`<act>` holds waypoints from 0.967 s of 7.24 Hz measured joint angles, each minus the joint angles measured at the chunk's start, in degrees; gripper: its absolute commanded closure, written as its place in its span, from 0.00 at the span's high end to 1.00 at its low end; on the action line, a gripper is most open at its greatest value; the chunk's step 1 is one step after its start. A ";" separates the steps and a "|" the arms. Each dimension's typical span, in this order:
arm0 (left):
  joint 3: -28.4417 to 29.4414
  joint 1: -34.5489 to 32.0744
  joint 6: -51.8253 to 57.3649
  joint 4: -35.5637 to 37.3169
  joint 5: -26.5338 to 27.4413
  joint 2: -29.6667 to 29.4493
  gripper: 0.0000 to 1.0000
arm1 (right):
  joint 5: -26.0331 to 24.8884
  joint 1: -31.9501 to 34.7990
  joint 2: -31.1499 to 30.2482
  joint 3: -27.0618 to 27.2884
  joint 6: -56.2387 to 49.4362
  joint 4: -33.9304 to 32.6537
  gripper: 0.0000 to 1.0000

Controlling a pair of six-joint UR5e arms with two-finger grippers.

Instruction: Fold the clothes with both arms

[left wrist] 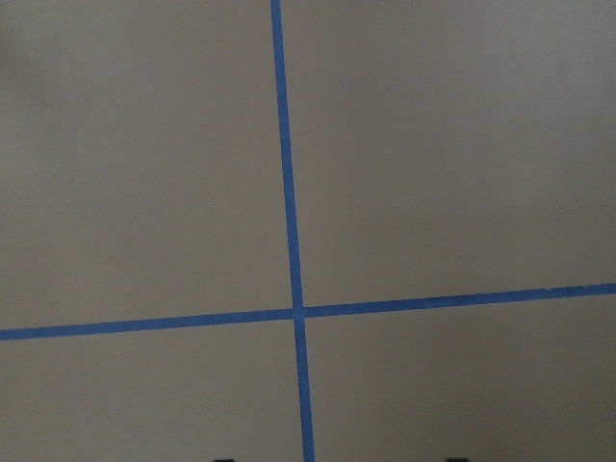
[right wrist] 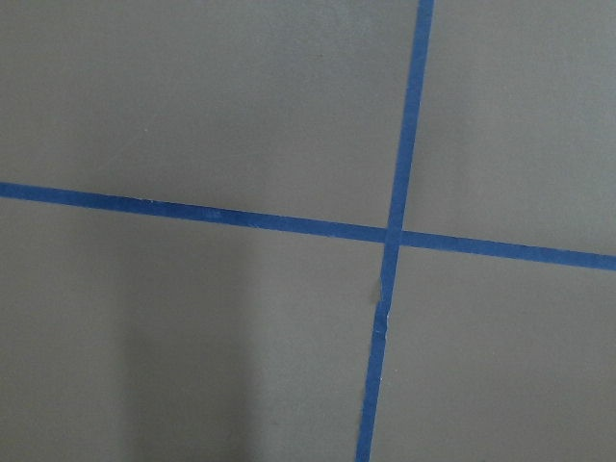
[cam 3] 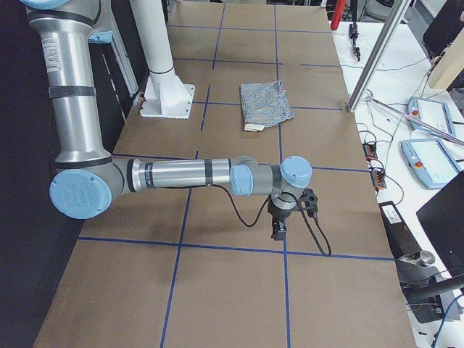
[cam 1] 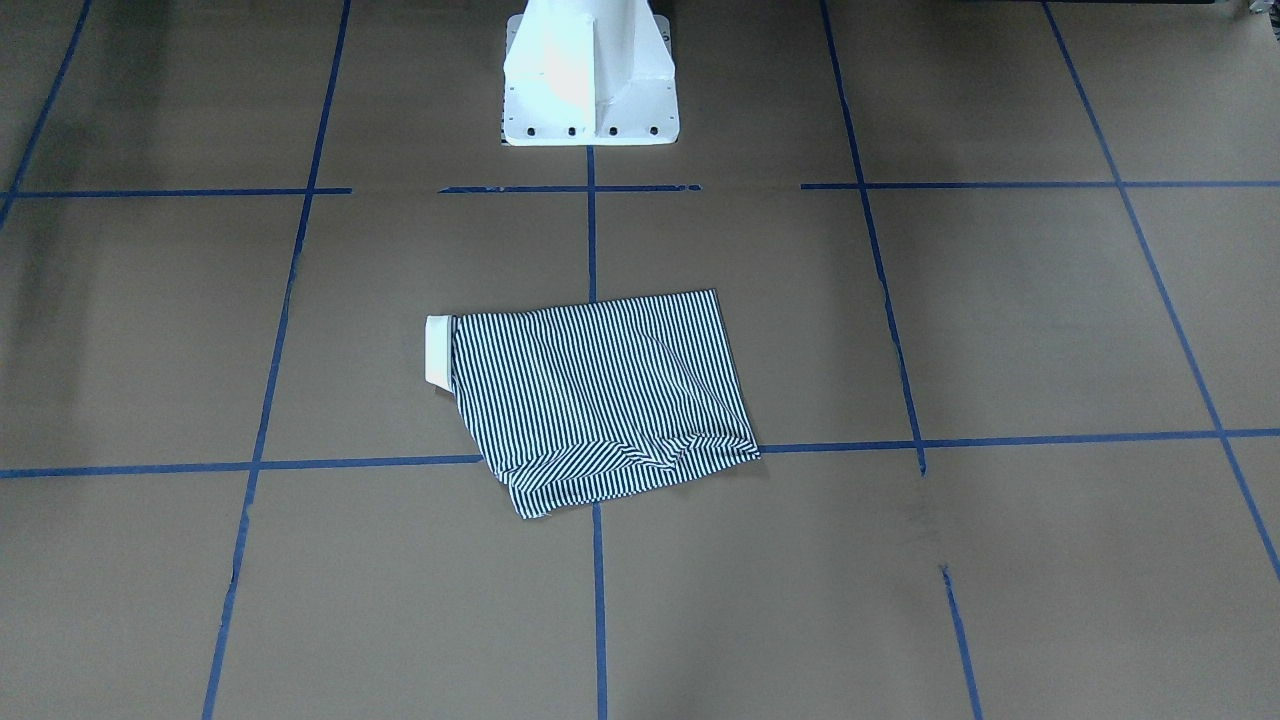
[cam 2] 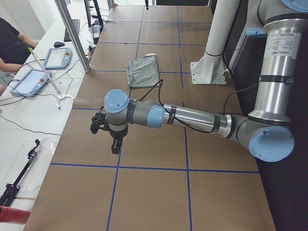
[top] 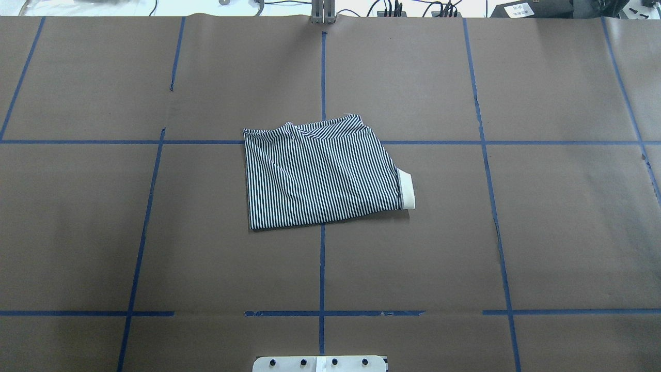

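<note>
Facing the robot, the folded striped shirt (cam 1: 600, 400) lies flat near the middle of the table (cam 1: 1000, 320), its cream collar (cam 1: 438, 350) sticking out at the view's left; overhead, it straddles the blue tape lines (top: 322, 268); from the left end, the left gripper (cam 2: 115, 147) hangs over bare table, well apart from the shirt, and I cannot tell its grip; from the right end, the right gripper (cam 3: 278, 230) hangs likewise, its grip also unclear; both wrist cameras show only tape crossing on brown paper.

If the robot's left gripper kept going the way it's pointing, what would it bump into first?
Most likely the brown table, near where two blue tape lines cross. The left gripper points down, with nothing seen in between.
</note>
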 measured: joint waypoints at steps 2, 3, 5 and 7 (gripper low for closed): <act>-0.77 0.76 0.06 0.10 0.35 2.66 1.00 | 0.15 -0.44 0.30 -0.01 0.01 -0.17 1.00; -0.40 1.08 1.38 0.15 0.45 3.90 1.00 | 0.07 -0.51 0.41 -0.03 0.01 -0.16 1.00; 0.15 1.23 6.90 0.40 0.66 6.76 1.00 | -0.36 -0.56 0.56 -0.16 -0.06 0.00 1.00; 0.33 1.31 8.37 0.11 0.68 7.74 1.00 | -0.47 -0.56 0.59 -0.27 -0.15 0.25 1.00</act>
